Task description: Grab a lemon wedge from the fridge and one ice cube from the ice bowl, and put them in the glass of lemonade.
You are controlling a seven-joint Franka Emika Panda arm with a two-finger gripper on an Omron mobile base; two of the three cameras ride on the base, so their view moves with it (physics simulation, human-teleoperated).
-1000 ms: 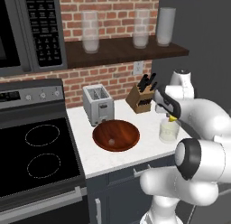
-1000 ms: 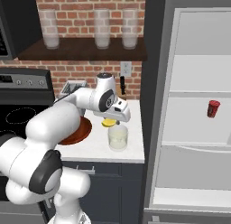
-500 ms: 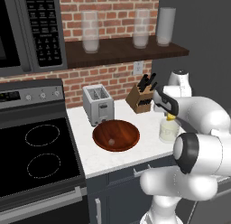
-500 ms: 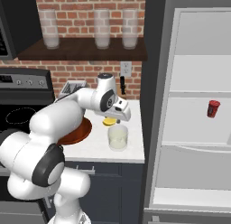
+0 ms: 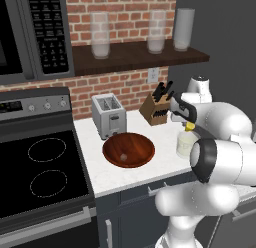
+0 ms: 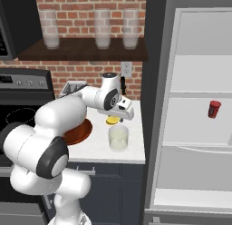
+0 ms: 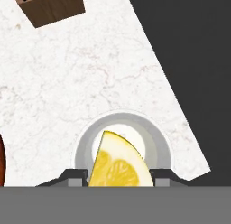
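One lemon wedge sits pinched between your fingers, which are partly closed around it, directly over the glass of lemonade. From the hand view you look straight down into the glass's round rim behind the wedge. The glass stands on the white bench near its right edge, beside the ice bowl, where an ice cube lies. The fridge stands open to your right.

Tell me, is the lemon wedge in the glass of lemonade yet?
Not yet. The lemon wedge sits clamped in the end effector, directly above the glass of lemonade.
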